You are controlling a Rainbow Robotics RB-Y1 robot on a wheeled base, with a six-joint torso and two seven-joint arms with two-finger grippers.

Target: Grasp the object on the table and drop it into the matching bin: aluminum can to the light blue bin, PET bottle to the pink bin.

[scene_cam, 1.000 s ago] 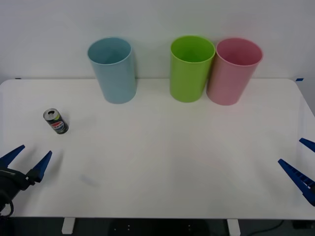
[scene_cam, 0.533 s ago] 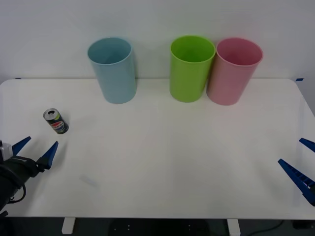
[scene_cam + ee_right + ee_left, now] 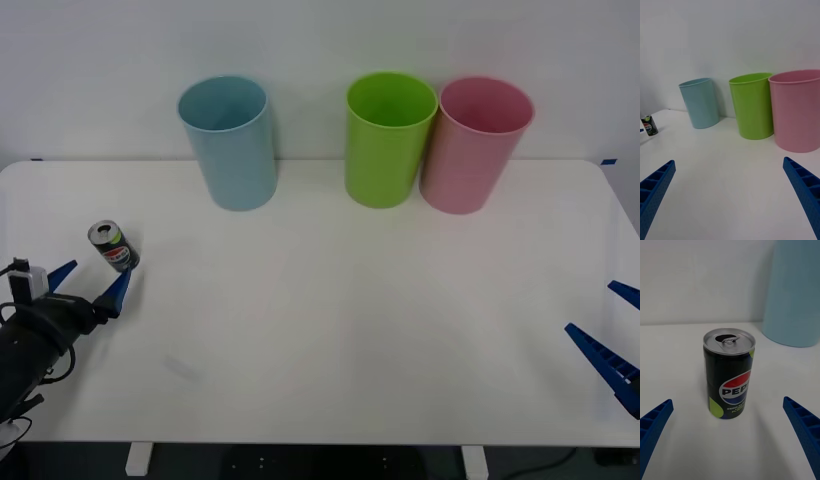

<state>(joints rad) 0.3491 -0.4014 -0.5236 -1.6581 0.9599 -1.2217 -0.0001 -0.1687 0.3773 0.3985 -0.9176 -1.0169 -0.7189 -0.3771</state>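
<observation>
Closer now, left gripper (image 3: 89, 283) (spread wide, holding nothing) sits just short of upright aluminum can (image 3: 113, 246).

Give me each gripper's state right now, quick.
Left gripper: open, empty, fingers just short of the upright Pepsi can.
Right gripper: open, empty, parked at the table's right edge.

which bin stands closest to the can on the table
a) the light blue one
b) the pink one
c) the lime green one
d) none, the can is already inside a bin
a: the can stands upright on the table at the robot's left, with the light blue bin nearest behind it; the lime green bin and pink bin sit farther to the right. The open left gripper is just short of the can.
</observation>
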